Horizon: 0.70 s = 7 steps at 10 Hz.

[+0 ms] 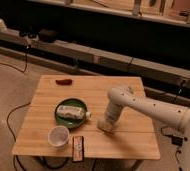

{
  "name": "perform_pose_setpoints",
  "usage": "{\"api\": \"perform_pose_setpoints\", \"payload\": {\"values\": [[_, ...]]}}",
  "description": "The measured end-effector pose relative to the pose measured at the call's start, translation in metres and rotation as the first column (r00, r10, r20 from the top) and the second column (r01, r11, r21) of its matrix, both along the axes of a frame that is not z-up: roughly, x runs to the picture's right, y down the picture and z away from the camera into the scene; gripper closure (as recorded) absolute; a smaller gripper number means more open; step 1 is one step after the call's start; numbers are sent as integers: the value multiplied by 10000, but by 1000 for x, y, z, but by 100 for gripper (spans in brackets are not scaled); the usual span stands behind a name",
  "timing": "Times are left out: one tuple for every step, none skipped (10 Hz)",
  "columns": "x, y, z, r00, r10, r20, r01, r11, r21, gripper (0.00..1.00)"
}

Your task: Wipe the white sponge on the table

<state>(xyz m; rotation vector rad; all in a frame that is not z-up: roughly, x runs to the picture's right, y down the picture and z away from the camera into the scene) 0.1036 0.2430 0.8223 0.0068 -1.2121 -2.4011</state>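
White cup [58, 136]: front-left of the green plate, near the table's front edge.
Red item [64, 81]: behind the plate, well apart from it (too small to identify).
Green plate [61, 121]: left of centre on the wooden table [133, 90], with a pale oblong package [72, 111] lying in it.
Dark packet [78, 147]: in front of the plate, at the table edge.
Gripper [106, 128]: just right of the plate, pointing down at the tabletop; I cannot tell whether it is open or closed.
White sponge [110, 132]: I cannot make one out.
Risk: a leftward stroke could knock the plate or cup, and a forward stroke could push the packet off.
Obstacles: plate, cup and packet crowd the left side; bare wood lies farther right of the plate.
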Motion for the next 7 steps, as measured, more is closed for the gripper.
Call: {"api": "perform_pose_setpoints", "payload": {"values": [[8,9,-7,9999,60,-115,-61,10000,-54,100],[21,17,-14,9989,291,-358,-294,9995,-103,100],[36,19,-17,9961,609,-643,-615,9981,-79,100],[63,19,-17,9865,1154,-1164,-1157,9933,39,100],[82,17,-15,9769,1512,-1512,-1505,9885,164,100],[107,16,-14,9615,1946,-1942,-1921,9809,318,100],[130,15,-10,9451,2316,-2306,-2275,9728,448,100]]}}
